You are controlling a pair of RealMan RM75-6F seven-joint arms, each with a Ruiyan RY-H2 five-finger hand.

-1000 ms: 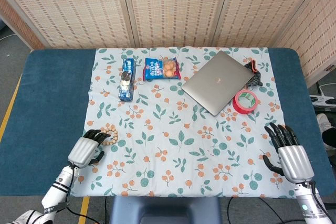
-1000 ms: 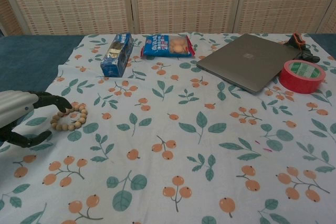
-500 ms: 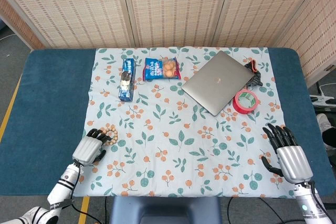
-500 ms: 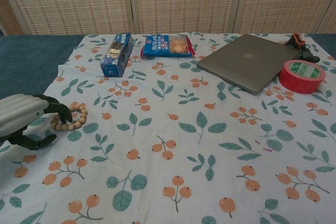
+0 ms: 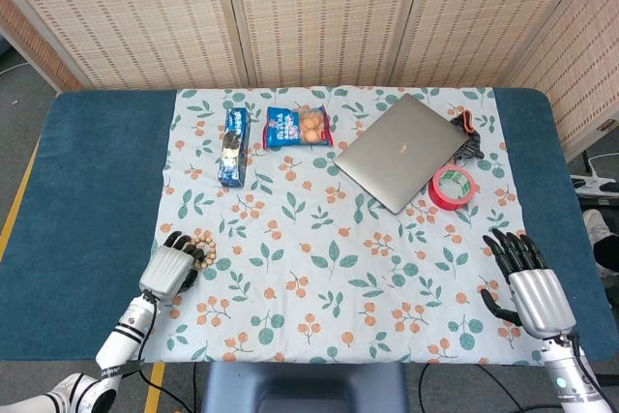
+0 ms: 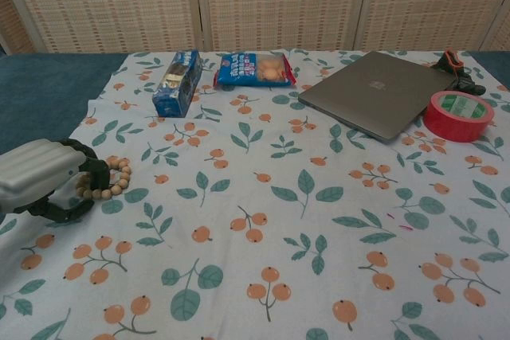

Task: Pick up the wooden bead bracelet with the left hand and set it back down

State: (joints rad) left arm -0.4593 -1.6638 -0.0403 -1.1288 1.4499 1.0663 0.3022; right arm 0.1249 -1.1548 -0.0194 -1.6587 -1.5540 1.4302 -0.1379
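Left hand curled over wooden bead bracelet on cloth.

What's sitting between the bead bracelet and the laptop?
Nothing but bare leaf-printed cloth lies between the bracelet and the laptop, as the head view shows.

Item: wooden bead bracelet, ring of pale round beads.
Pose: flat on the floral cloth.
Location: cloth's 9 o'clock edge, near side.
Condition: partly hidden by left hand fingers.
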